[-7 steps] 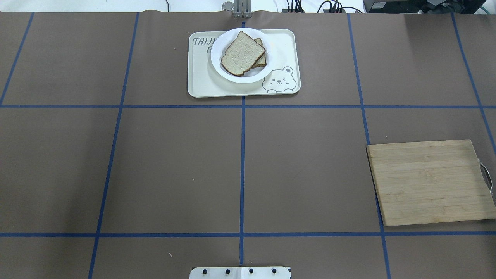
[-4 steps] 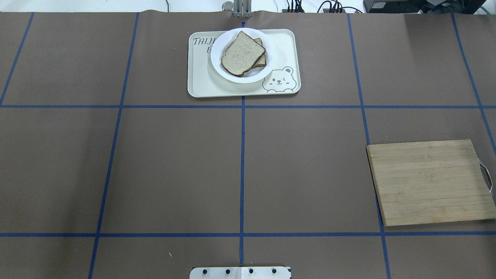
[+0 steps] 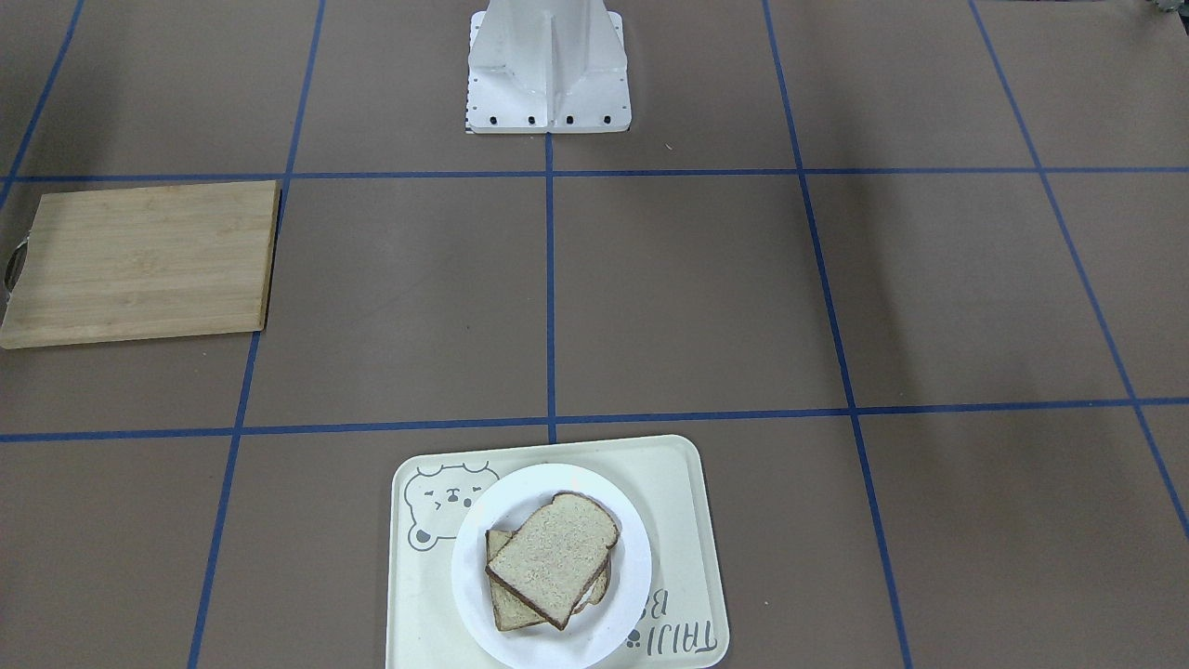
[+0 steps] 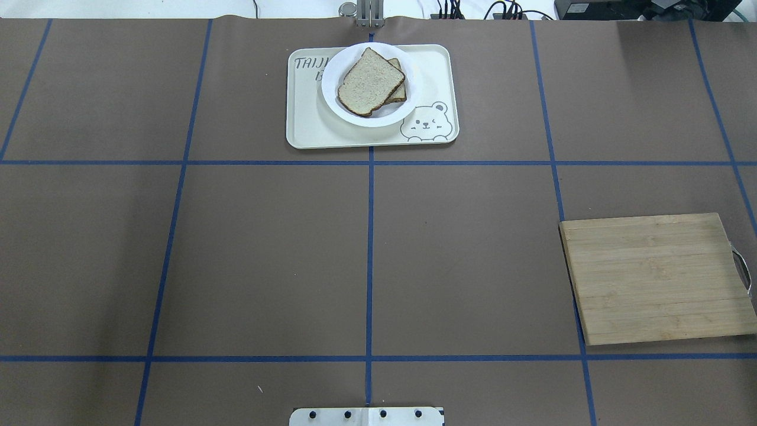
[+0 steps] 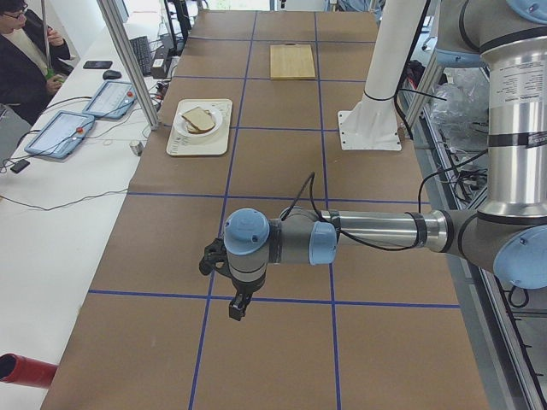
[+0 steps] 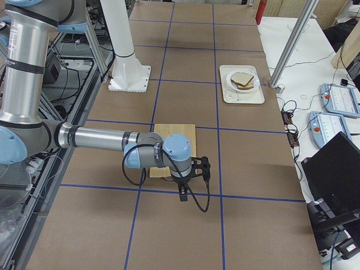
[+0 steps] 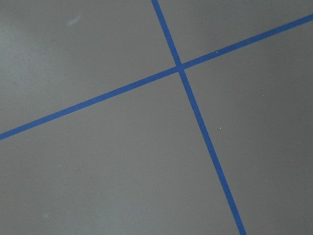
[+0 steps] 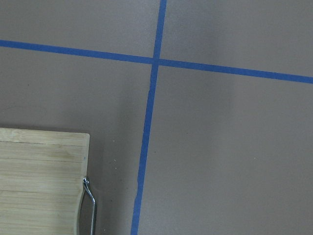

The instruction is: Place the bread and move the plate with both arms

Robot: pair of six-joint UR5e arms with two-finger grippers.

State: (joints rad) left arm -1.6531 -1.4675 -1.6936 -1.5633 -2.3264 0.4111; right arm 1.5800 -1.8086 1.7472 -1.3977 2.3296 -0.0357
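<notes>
The bread point(image 4: 370, 83) is a plain slice that lies on top of a second, mostly hidden slice on the white plate point(image 4: 366, 120). The plate sits on the cream bear tray point(image 4: 307, 127) at the table's far middle. They also show in the front-facing view: bread point(image 3: 550, 557), plate point(image 3: 557, 483). My left gripper point(image 5: 235, 303) hangs above bare table far from the plate, seen only in the exterior left view. My right gripper point(image 6: 183, 194) hangs just past the cutting board, seen only in the exterior right view. I cannot tell whether either is open or shut.
A bamboo cutting board point(image 4: 656, 278) with a metal handle lies bare on the table's right side; its corner shows in the right wrist view point(image 8: 39, 181). Blue tape lines grid the brown table cover. The robot's white base point(image 3: 548, 65) stands at the near middle edge.
</notes>
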